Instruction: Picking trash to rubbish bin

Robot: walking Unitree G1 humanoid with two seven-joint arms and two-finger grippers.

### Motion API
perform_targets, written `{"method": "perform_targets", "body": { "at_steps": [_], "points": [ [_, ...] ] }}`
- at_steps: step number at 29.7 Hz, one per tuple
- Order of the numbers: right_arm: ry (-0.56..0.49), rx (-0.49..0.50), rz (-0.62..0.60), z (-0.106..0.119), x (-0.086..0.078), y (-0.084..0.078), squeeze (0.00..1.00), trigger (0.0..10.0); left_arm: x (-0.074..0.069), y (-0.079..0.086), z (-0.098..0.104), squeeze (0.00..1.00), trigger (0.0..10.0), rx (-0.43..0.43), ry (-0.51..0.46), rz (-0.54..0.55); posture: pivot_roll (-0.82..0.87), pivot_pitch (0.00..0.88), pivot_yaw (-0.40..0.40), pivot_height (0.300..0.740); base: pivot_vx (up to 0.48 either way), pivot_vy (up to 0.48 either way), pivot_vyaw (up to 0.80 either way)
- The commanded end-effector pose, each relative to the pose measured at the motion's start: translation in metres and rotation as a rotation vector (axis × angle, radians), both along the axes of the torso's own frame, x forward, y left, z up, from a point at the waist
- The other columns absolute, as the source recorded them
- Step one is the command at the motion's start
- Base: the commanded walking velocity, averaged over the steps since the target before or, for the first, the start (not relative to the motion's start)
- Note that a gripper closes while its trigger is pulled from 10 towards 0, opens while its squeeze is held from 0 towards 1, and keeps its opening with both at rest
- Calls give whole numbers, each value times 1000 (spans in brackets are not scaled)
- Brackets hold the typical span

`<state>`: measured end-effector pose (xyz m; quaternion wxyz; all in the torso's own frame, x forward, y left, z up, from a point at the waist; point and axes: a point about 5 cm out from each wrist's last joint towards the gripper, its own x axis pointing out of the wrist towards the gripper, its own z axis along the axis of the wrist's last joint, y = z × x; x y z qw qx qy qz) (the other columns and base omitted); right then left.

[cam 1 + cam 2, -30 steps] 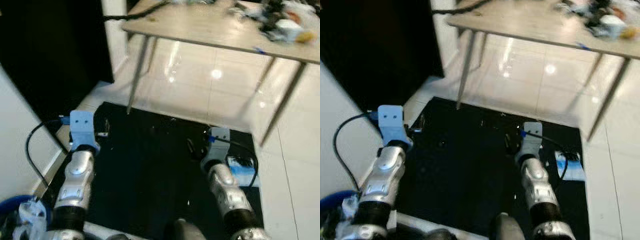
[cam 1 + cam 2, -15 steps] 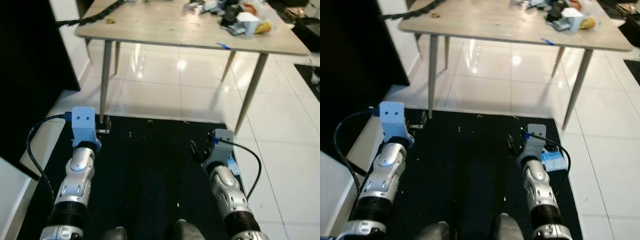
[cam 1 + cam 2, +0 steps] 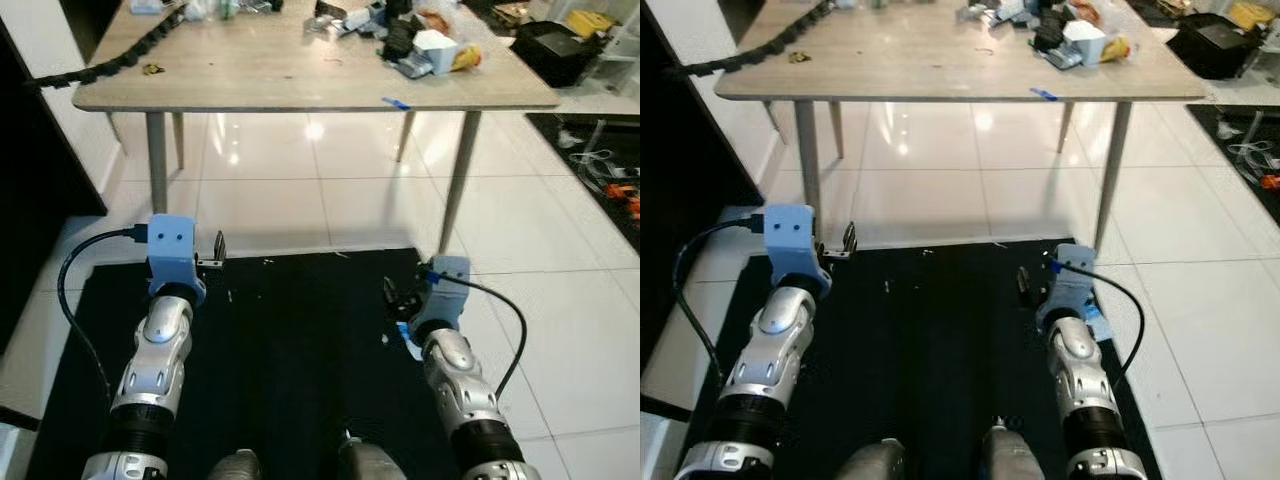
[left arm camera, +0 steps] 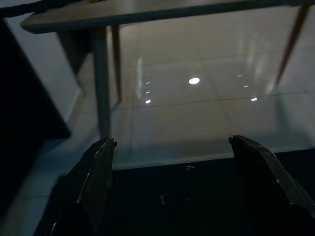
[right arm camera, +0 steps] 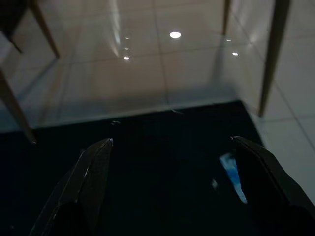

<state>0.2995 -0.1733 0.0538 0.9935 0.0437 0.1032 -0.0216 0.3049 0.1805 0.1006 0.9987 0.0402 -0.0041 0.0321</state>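
Apparently the trash is the blue scrap (image 5: 231, 169) lying flat on the black mat (image 3: 290, 340) beside the right tool (image 5: 170, 191); it looks light, thin and limp, best pinched at a raised edge. Both the right and the left tool (image 4: 172, 191) hang spread apart, holding nothing

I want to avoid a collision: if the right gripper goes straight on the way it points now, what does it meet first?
Probably the black mat: the right gripper, fingers open, points forward and down at it. The blue scrap lies off to one side. Depth is unclear.
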Motion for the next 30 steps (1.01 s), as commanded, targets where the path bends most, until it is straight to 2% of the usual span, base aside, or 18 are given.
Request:
{"method": "perform_targets", "body": {
  "at_steps": [1, 5, 14, 16, 18, 24, 30],
  "points": [
    [-16, -9, -7, 3, 0, -2, 0, 10000, -1, -1, -1, 0, 10000, 8, 7, -9, -32, 81, -13, 740, 330, 0, 0],
    [-81, 2, -18, 16, 3, 1, 0, 10000, -2, -1, 2, 0, 10000, 11, 3, -15, -28, 81, -8, 740, 329, 0, 0],
    [-106, 14, -49, 24, 6, -5, 0, 10000, -3, -4, 1, 0, 10000, 9, 6, -20, -28, 79, -4, 740, 327, 0, 0],
    [-133, 3, -41, 32, 8, -7, 0, 10000, -2, -6, 3, 0, 10000, 5, 0, -29, -26, 81, -2, 740, 330, 0, 0],
    [-208, -58, 41, 49, 11, -1, 0, 10000, -1, -10, 9, 0, 10000, 0, -15, -47, -24, 78, -1, 740, 326, 0, 0],
    [-286, -111, 167, 64, 12, 14, 0, 10000, 0, -18, 14, 0, 10000, -11, -32, -84, -25, 75, 1, 740, 327, 0, 0],
    [-321, -103, 174, 70, 13, 18, 0, 10000, -1, -28, 19, 0, 10000, -23, -50, -125, -22, 73, -1, 740, 327, 0, 0]
  ]
}}
